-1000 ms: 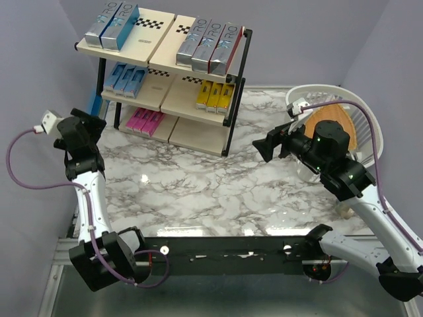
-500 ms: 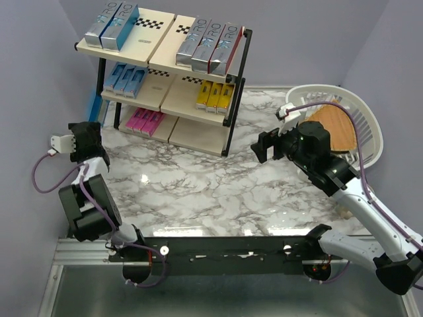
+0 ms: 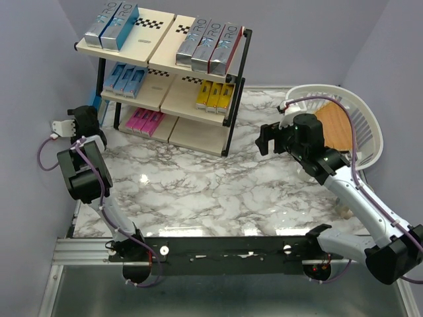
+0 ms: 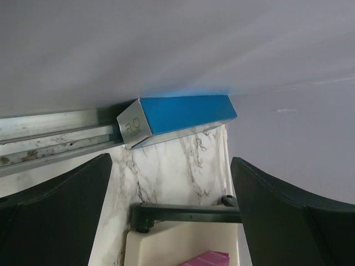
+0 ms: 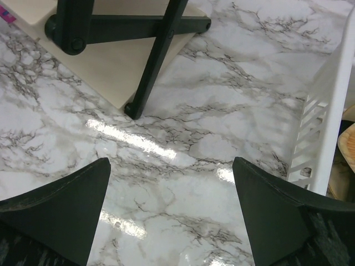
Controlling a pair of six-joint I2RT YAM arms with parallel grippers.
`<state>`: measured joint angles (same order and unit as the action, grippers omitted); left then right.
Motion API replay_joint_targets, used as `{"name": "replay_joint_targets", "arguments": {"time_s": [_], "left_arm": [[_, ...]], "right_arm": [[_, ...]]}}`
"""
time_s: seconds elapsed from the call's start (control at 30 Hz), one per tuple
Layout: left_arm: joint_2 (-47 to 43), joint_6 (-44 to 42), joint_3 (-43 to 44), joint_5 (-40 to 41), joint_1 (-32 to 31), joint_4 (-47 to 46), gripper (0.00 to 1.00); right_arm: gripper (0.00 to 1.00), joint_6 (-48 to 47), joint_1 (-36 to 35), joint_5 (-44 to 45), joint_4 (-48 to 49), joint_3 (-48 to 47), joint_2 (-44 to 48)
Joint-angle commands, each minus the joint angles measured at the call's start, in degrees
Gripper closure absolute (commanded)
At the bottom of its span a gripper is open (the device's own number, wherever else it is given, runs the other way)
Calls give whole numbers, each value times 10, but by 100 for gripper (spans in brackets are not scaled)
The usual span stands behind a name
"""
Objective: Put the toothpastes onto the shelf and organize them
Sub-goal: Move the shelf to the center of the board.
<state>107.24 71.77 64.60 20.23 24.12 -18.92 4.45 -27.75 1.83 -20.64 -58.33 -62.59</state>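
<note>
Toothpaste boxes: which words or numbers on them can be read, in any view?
"R O", middle sign unclear: on the silver end of the blue box, left wrist view.
Similar large letters, blurred: on the silver boxes atop the shelf.
All smaller print: unreadable.

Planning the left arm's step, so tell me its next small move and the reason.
Probably ease the left jaws forward until they straddle the blue box. It sits by the wall, off the shelf, so it is not yet placed. In the wrist view the jaws stand open and empty, with the box just ahead and roughly centred between them.
</note>
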Motion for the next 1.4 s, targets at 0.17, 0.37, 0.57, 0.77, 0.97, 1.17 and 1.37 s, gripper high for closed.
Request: {"name": "replay_joint_targets", "arguments": {"time_s": [0.17, 0.37, 0.57, 0.77, 0.97, 1.17, 1.37], "left_arm": [[69, -2, 60, 5, -14, 52, 1], [57, -33, 52, 17, -29, 29, 3], [31, -213, 60, 62, -47, 16, 3], [5, -352, 34, 64, -43, 19, 2], [-8, -484, 56, 41, -36, 62, 1], [13, -603, 87, -47, -21, 107, 1], [36, -705, 106, -129, 0, 137, 1]], "right_arm": [[0, 21, 32, -16, 17, 16, -15], [0, 22, 41, -32, 19, 23, -15], [0, 23, 43, -38, 22, 30, -5], [0, 25, 42, -39, 19, 37, 6], [0, 34, 42, -51, 19, 54, 20], [0, 41, 42, -60, 18, 73, 34], [0, 53, 42, -73, 29, 114, 59]]}}
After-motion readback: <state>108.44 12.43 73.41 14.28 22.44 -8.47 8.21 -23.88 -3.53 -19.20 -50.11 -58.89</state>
